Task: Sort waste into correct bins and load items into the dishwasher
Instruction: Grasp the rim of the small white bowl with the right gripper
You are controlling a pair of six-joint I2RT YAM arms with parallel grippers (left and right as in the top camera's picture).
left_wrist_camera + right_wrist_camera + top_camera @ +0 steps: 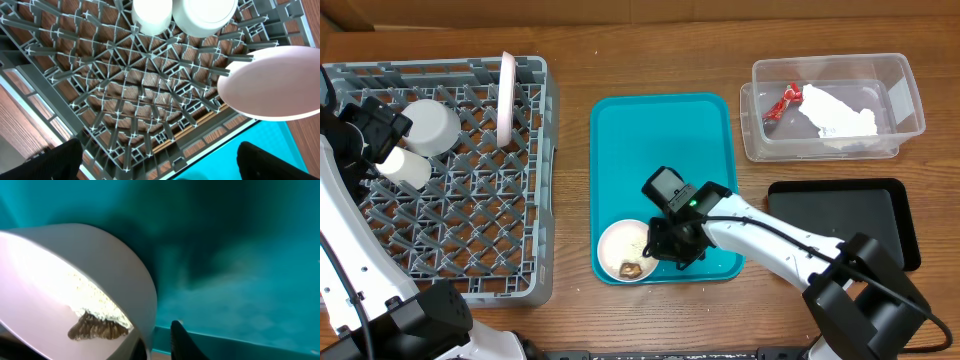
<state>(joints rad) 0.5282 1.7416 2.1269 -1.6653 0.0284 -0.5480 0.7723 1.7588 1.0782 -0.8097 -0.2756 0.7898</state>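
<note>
A white bowl (618, 243) with a brown food scrap (631, 269) sits at the front of the teal tray (660, 140). My right gripper (656, 248) is closing on the bowl's right rim, one finger inside and one outside. The right wrist view shows the bowl (75, 265), the scrap (97, 328) and my right gripper (160, 341). My left gripper (378, 128) is open and empty above the grey dish rack (470, 215). In the left wrist view my left gripper (160, 162) is over the rack (125, 100), which holds a pink plate (270, 82) and two white cups (152, 12).
The pink plate (507, 100) stands upright at the rack's back. White cups (428, 125) lie at its back left. A clear bin (910, 100) at back right holds a red wrapper (782, 102) and white paper (840, 115). A black tray (840, 215) lies in front of the bin.
</note>
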